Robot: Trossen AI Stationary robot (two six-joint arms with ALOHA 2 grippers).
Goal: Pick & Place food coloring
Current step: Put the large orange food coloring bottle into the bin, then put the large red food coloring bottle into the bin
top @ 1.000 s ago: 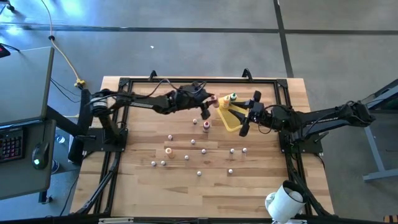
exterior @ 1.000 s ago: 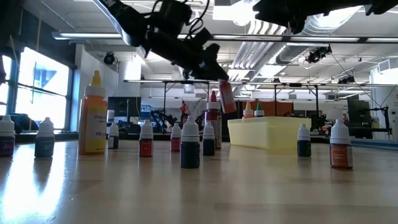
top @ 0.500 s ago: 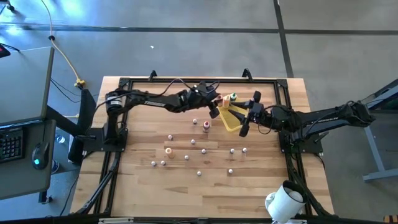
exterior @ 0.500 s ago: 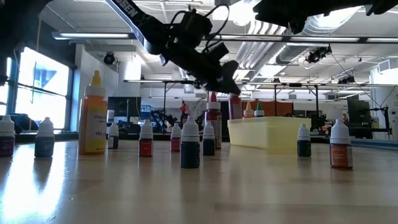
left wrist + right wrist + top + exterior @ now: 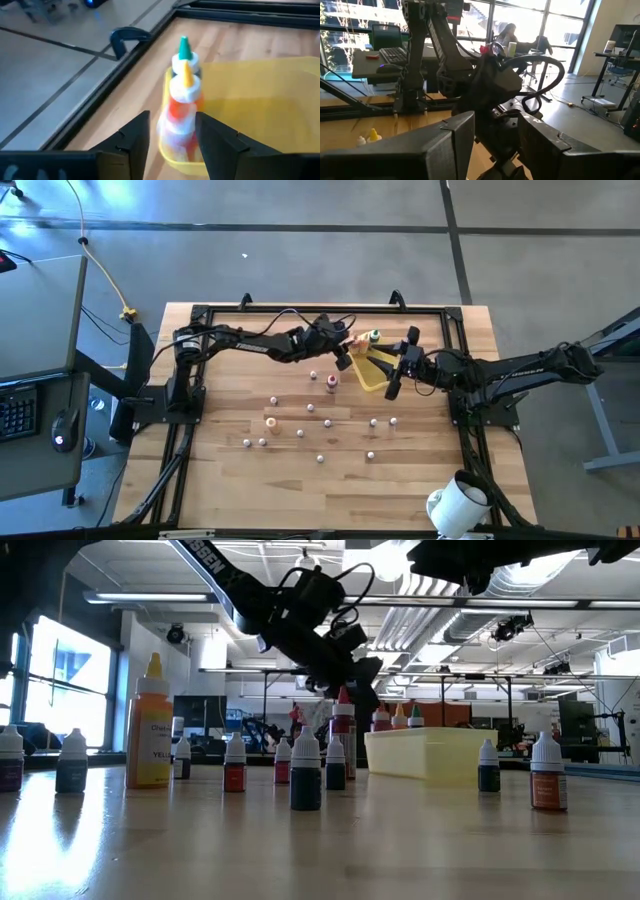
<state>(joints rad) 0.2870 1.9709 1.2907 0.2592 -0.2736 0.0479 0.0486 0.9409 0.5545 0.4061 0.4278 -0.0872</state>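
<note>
A yellow tray (image 5: 372,372) (image 5: 430,755) sits at the table's far middle. In its far-left corner stand three food coloring bottles: one with a red label (image 5: 177,125) (image 5: 381,720), one with an orange cap (image 5: 186,75) and one with a green cap (image 5: 184,47). My left gripper (image 5: 347,352) (image 5: 172,122) reaches slanting down at that corner, fingers apart on either side of the red-labelled bottle. My right gripper (image 5: 394,372) (image 5: 495,132) hangs open high over the tray's right end, holding nothing. Several more small bottles (image 5: 310,408) stand upright on the wood. My left gripper has a finger (image 5: 137,135) on either side of the red-labelled bottle's body (image 5: 170,127), coming slanting down from the table's left. The bottle stands upright on the tray's floor. Whether either finger touches it, I cannot tell.
A tall bottle with an orange cap (image 5: 150,730) (image 5: 270,421) and a tall red one (image 5: 343,735) (image 5: 331,383) stand among the small ones. A black metal frame (image 5: 200,315) runs round the table. A white roll (image 5: 455,502) sits at the near right corner.
My left gripper has moved toward the table's right and down to the tray's far-left corner, tipping further downward, carrying the red-labelled bottle. The bottle, tilted in the air before, now stands upright in the tray beside the orange-capped one.
</note>
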